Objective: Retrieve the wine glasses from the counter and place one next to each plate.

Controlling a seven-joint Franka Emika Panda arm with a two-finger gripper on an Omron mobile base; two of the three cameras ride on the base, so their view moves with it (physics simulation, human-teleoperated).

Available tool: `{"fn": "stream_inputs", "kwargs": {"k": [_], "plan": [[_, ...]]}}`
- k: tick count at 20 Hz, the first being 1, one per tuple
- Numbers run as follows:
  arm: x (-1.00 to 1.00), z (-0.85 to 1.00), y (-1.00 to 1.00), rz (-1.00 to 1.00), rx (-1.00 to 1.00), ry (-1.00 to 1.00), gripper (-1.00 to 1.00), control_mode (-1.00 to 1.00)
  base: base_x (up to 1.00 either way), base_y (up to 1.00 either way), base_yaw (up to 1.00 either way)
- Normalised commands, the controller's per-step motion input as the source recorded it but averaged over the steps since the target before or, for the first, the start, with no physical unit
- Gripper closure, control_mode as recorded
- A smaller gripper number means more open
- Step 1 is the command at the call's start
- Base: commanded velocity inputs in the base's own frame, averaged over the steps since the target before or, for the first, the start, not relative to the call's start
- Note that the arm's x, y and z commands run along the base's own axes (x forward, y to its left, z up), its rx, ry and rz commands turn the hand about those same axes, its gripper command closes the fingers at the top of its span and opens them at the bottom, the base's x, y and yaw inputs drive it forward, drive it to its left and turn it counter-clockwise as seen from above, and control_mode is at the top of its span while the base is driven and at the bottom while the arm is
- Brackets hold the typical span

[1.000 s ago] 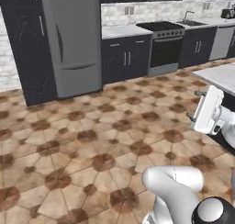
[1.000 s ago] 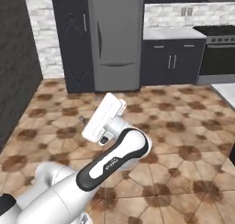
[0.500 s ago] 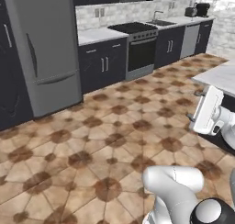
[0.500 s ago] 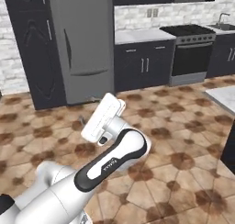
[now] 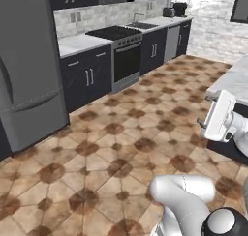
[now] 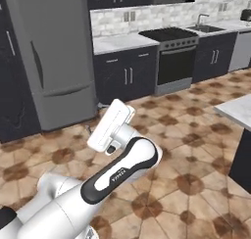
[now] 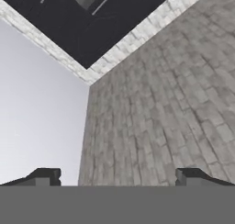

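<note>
Kitchen seen from the driving base, arm folded close above the brown tiled floor (image 5: 111, 148). Gripper (image 7: 117, 175) pointing up at a grey brick wall (image 7: 174, 94) and dark upper cabinets (image 7: 92, 21), fingertips (image 7: 46, 175) standing far apart, holding nothing. White hand housing (image 6: 112, 125) tilting upward over the dark-banded forearm (image 6: 117, 172) in the right base view; same housing (image 5: 219, 115) showing at the right edge of the left base view. Counter (image 6: 122, 41) running along the back wall over black cabinets (image 6: 125, 76), adjoining the black oven range (image 6: 174, 61), with built-in sink and faucet (image 6: 206, 25) further right. Grey refrigerator (image 5: 29, 70) standing left of the counter. Marble-topped island (image 6: 238, 110) edging in at the right. Wine glasses and plates: position impossible to tell from these views.
</note>
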Motion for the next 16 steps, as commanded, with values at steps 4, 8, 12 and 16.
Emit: {"fn": "stream_inputs", "kwargs": {"k": [4,8,12,16], "plan": [[0.0,0.0,0.0,0.0,0.0,0.0,-1.0,1.0,1.0,0.85,-0.41],[0.0,0.0,0.0,0.0,0.0,0.0,-1.0,1.0,1.0,0.94,-0.43],[0.0,0.0,0.0,0.0,0.0,0.0,-1.0,1.0,1.0,0.96,-0.43],[0.0,0.0,0.0,0.0,0.0,0.0,-1.0,1.0,1.0,0.86,-0.39]]}}
